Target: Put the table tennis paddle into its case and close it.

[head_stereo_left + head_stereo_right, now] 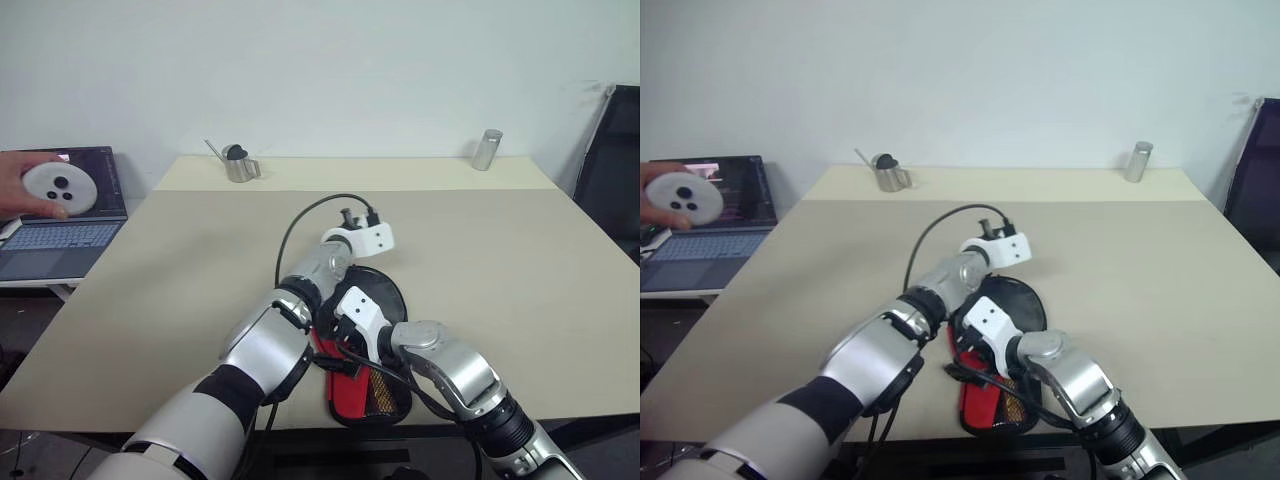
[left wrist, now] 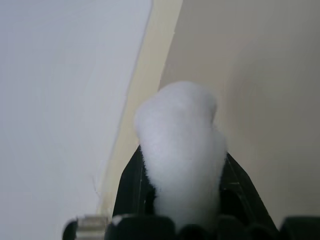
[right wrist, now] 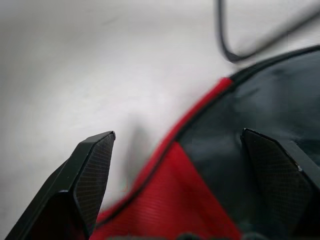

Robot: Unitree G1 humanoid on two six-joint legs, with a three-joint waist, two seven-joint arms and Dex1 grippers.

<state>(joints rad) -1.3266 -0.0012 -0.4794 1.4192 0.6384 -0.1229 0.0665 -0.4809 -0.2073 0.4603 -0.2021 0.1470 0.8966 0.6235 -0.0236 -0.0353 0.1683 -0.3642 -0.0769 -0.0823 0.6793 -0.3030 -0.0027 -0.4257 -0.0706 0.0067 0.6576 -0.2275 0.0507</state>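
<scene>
Here, the soft case [image 1: 372,385] lies at the table's [image 1: 520,250] near edge, probably light and floppy; best pinched at its zipper rim. The right gripper [image 3: 175,175] spreads wide above it; the left gripper [image 2: 182,200] clamps something white.

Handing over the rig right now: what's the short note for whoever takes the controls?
Left gripper: shut on a white object, held over the table beyond the case.
Right gripper: open, empty, just above the case.
Case: lies at the table's near edge, under both arms, red side up.
Paddle: cannot tell whether it is inside.
Done: nothing confirmed.
Left: check the paddle is in, then close the case.
</scene>
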